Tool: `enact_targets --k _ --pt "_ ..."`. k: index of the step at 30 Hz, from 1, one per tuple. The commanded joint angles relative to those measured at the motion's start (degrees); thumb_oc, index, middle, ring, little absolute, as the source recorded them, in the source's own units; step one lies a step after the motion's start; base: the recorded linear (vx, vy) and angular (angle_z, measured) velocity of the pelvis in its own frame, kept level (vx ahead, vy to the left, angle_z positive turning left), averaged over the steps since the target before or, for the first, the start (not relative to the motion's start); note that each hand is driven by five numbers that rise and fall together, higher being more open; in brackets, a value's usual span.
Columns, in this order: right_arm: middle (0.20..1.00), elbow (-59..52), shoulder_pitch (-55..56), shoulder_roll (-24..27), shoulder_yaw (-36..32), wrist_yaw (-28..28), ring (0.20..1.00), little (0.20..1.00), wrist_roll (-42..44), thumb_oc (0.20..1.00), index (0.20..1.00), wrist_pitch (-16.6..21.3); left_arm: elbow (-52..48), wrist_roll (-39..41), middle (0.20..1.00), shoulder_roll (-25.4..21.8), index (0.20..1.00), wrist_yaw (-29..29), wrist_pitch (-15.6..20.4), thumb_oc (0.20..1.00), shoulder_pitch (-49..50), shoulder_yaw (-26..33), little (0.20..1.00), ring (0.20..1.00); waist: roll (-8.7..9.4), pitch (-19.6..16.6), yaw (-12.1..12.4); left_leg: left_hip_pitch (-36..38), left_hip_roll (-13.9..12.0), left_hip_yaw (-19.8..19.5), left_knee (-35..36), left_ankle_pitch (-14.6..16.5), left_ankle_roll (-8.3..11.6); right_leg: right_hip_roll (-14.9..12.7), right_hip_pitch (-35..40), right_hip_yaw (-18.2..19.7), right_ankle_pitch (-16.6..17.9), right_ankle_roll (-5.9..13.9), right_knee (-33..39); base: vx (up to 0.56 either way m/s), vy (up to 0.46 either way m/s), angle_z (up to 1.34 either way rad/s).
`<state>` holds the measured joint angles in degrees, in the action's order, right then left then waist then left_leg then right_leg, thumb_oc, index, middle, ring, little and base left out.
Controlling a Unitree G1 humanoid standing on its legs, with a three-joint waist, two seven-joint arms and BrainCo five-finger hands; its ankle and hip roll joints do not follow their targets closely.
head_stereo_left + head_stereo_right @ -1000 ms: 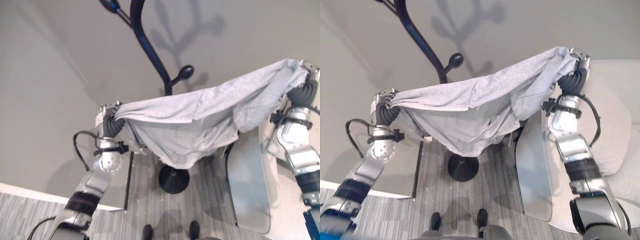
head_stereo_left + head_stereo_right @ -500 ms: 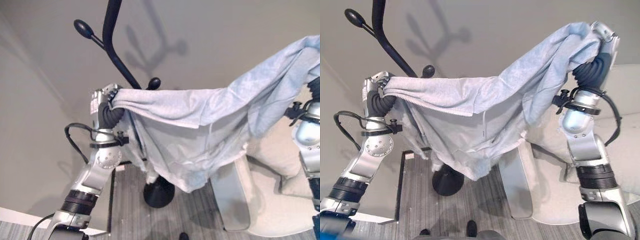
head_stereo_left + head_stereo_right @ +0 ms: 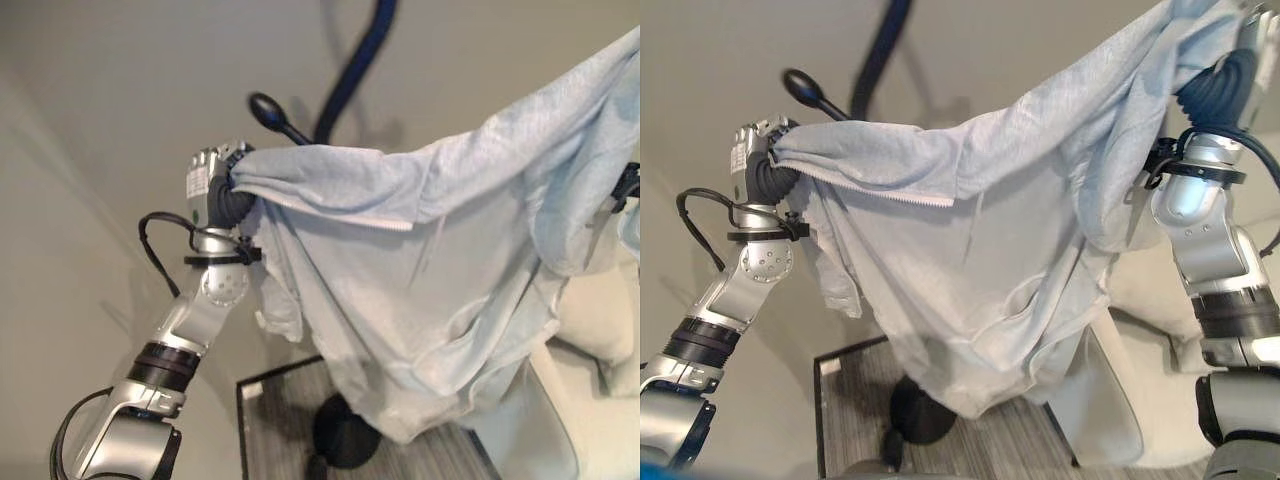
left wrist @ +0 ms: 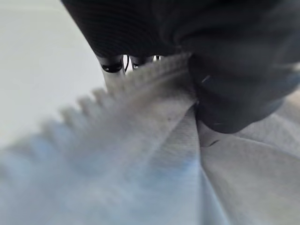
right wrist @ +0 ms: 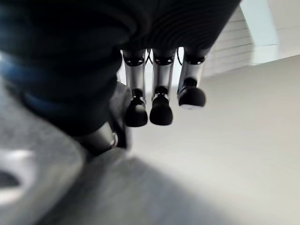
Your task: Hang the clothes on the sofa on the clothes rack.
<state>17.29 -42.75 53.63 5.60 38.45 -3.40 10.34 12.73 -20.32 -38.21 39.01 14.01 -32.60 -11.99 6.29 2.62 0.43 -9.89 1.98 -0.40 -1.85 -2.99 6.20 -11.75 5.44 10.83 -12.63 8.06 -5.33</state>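
A light grey zip-up garment (image 3: pixel 980 270) hangs spread between my two raised hands, its lower part sagging in front of the rack. My left hand (image 3: pixel 765 178) is shut on the zipper edge (image 4: pixel 140 89), which is pinched under its fingers (image 4: pixel 112 68). At the upper right my right hand (image 3: pixel 1225 85) has the other end draped over it; its fingers (image 5: pixel 159 110) are curled, with cloth (image 5: pixel 47 187) by the thumb. The dark clothes rack's pole (image 3: pixel 355 60) rises behind the garment, one knobbed hook (image 3: pixel 265 105) is close to my left hand, and its round base (image 3: pixel 920 415) is on the floor.
The pale sofa (image 3: pixel 1160 320) stands at the right, with a grey cushion (image 3: pixel 1105 415) at its near side. A dark edge borders the striped floor around the rack's base. Plain wall lies behind.
The whole view has swung upward. Both hands have lifted the garment higher and closer to the rack, so the hook now sits just above the left hand.
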Motion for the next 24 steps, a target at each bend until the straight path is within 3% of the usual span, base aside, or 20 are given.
enact_targets --k 1,4,11,18,24 --pt "0.2 3.56 -7.0 2.47 -0.31 3.26 0.2 0.2 4.66 0.2 0.2 -1.78 -0.72 4.74 0.2 -2.84 0.2 2.37 -0.05 0.2 -0.58 3.48 0.2 0.2 0.54 -3.35 2.32 -0.94 -5.63 -2.27 6.53 -6.94 0.25 7.57 5.61 -4.7 4.09 -2.2 3.51 0.13 0.137 0.28" --pt "0.2 10.54 -11.21 5.3 1.4 3.83 0.2 0.2 6.27 0.2 0.2 -3.36 -0.37 7.12 0.2 -2.85 0.2 2.4 0.71 0.2 -0.32 3.58 0.2 0.2 1.02 -3.99 3.13 -0.49 -4.61 -1.0 6.58 -6.16 -0.63 6.0 5.19 -5.05 5.55 -1.1 4.11 0.12 0.126 0.1" --pt "0.2 23.15 -14.99 8.11 4.48 2.17 0.2 0.2 8.67 0.2 0.2 -4.57 -2.04 9.03 0.2 -2.81 0.2 1.64 2.36 0.2 2.12 3.34 0.2 0.2 1.36 -3.85 4.69 -1.75 -3.28 -0.8 6.85 -5.67 -0.96 5.16 4.36 -6.26 7.0 -0.12 6.11 0.04 0.038 0.05" --pt "0.2 25.49 -11.44 5.3 3.55 0.3 0.2 0.2 10.06 0.2 0.2 -4.17 -1.94 10.13 0.2 -1.72 0.2 1.05 2.98 0.2 4.6 3.49 0.2 0.2 1.0 -2.88 5.7 -3.43 -2.82 -1.39 6.85 -5.92 -0.77 5.43 4.0 -7.32 6.77 -0.29 7.88 0.0 -0.001 0.09" --pt "0.2 24.62 -4.85 -0.63 0.96 -1.95 0.2 0.2 12.15 0.2 0.2 -2.71 -2.86 11.82 0.2 0.41 0.2 1.04 3.61 0.2 7.64 4.6 0.2 0.2 0.2 0.2 6.9 -6.29 -2.23 -2.31 6.85 -6.85 -0.39 5.67 2.59 -7.99 6.43 -0.81 9.15 -0.04 -0.029 0.12"
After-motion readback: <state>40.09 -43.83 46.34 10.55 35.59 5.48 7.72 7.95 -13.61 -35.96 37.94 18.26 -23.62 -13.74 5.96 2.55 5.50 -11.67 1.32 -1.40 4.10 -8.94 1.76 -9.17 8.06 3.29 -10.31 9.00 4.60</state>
